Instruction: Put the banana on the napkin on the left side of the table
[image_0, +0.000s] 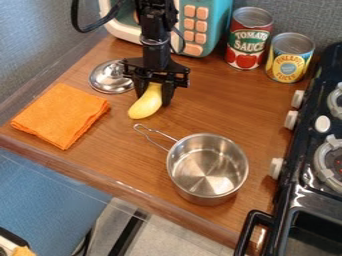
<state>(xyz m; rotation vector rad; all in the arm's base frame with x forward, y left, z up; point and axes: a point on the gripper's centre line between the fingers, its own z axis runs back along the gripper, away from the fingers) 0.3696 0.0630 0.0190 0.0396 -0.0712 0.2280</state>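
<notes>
Gripping end effector (153, 99): the banana (145, 104) is being grasped near its upper end, with the fingers (167, 95) being set along both sides.
Banana: its free end is being angled toward the near side of the table (120, 150); whether its weight is being borne by the wood cannot be told.
Lift: a modest, steady rise is being called for, as the metal lid (110, 77) is being passed closely on the left.
Napkin (61, 114): its middle is best being aimed for, the banana being lowered gently and released only once the cloth is being touched, so that no fold is being dragged or roll started.
Saucepan (207, 199): its handle (160, 133) is being pointed toward the banana, so a low swing is being advised against; inside, bare shiny metal is being shown.
Red can (247, 42) and yellow can (289, 62): both are being stood upright, their contents being hidden by closed tops.
</notes>
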